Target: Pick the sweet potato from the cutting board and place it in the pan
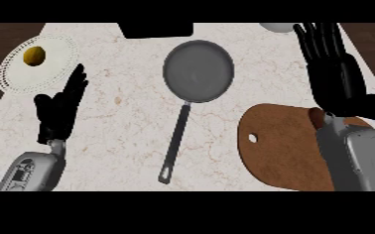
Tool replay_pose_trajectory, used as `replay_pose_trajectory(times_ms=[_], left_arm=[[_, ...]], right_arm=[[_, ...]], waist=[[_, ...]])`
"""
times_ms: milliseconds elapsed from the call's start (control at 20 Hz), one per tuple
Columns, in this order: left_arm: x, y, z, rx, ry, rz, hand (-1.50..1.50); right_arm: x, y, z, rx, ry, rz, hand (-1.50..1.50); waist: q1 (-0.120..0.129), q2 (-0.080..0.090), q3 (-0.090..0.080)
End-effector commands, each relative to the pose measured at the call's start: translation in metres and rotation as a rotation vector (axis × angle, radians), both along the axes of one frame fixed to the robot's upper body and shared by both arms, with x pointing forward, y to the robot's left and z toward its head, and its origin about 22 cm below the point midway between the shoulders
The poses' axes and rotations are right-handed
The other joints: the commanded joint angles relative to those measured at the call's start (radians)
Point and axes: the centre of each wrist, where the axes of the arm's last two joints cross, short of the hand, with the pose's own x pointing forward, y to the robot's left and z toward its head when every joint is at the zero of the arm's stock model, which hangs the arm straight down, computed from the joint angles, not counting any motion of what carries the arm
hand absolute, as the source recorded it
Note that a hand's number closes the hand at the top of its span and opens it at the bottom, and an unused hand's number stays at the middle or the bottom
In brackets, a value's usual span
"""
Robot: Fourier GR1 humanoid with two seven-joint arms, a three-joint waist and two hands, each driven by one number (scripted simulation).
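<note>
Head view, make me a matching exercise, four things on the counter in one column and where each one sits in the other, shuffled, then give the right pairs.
Things:
1. pan
2. plate
3. cutting board
4. left hand

Places:
A. lower right of the counter, partly under the right forearm
B. upper left, with a yellow item on it
C. middle of the counter, handle pointing toward the robot
D. left side, just below the plate

Pairs: 1-C, 2-B, 3-A, 4-D

Two grey forearms — each ends in a black hand with slim fingers (pixel 73 87).
</note>
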Motion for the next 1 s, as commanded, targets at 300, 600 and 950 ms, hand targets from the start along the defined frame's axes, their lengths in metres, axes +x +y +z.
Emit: replay_pose_trajectory(times_ms=[300, 600, 950], left_arm=[[-0.023, 0.012, -0.012, 0.131, 0.067, -0.011, 0.00], [-0.056, 0.008, -0.027, 0.120, 0.115, -0.028, 0.00], [-0.070, 0.004, -0.023, 0.129, 0.112, -0.051, 0.00]], right_arm=[[-0.020, -0.123, -0.012, -0.890, 0.205, -0.488, -1.50], [-0.073, -0.172, -0.037, -0.754, 0.416, -1.042, -1.50], [-0.099, -0.138, -0.013, -1.208, 0.563, -0.939, -1.50]], waist=[[0.001, 0.038, -0.065], [-0.005, 0.005, -0.034], [0.022, 0.008, -0.035]])
